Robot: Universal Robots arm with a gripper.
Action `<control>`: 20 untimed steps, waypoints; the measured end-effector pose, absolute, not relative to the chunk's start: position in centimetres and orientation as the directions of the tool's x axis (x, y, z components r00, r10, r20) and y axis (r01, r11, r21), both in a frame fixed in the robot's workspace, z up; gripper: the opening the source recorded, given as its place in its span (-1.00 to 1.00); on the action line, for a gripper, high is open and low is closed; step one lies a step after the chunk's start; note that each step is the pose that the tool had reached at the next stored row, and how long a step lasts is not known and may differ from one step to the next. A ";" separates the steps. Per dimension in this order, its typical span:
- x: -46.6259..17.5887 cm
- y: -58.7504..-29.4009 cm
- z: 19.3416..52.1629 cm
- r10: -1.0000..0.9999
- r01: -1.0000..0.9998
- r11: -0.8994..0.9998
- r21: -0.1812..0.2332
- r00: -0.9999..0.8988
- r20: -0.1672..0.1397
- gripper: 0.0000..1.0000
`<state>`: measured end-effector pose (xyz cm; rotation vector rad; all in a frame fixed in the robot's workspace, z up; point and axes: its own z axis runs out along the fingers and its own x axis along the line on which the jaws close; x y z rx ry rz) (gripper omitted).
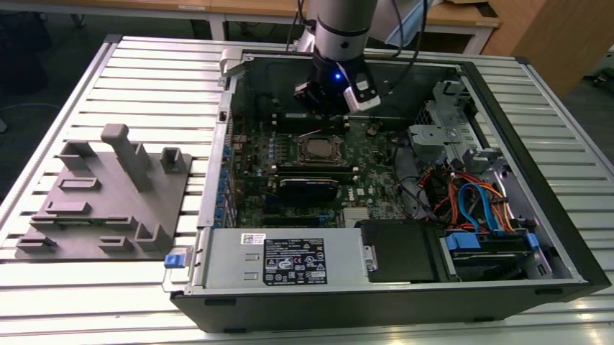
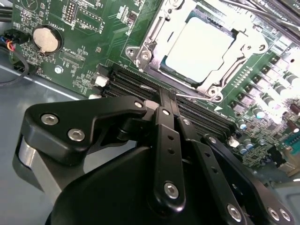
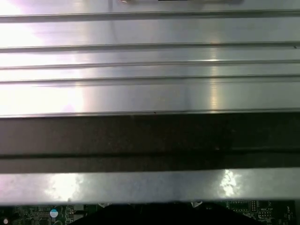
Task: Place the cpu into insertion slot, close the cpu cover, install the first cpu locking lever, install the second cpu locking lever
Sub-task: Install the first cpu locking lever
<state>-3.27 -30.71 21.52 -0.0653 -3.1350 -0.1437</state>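
Observation:
In the exterior view my gripper [image 1: 331, 109] hangs inside the open computer case, just behind the insertion slot [image 1: 320, 149] on the green board. In the second wrist view the cpu [image 2: 201, 44] lies flat in the slot, its pale metal top showing. The silver cpu cover [image 2: 152, 44] lies down around it as a frame. My black fingers are pressed together, and the gripper [image 2: 168, 96] ends at the socket's near edge. A thin wire locking lever [image 2: 197, 97] runs along that edge right at the fingertips. Whether they touch it I cannot tell.
Long black memory slots [image 2: 126, 82] and a coin battery [image 2: 46, 38] lie beside the socket. A grey fixture plate [image 1: 101, 201] sits at the exterior view's left. The power supply [image 1: 287, 260], drive cage and cables [image 1: 470, 201] crowd the case. The slatted table [image 3: 150, 61] lies beyond the case wall.

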 end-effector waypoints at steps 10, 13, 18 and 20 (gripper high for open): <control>-3.0 -30.7 20.8 0.042 0.042 0.995 0.091 -0.999 0.005 -0.80; -2.8 -30.6 20.7 0.043 0.043 0.995 0.091 -0.999 0.005 -0.80; -2.5 -30.6 20.3 0.043 0.044 0.995 0.091 -0.999 0.006 -0.80; -2.4 -30.6 20.1 0.043 0.044 0.995 0.091 -0.999 0.006 -0.80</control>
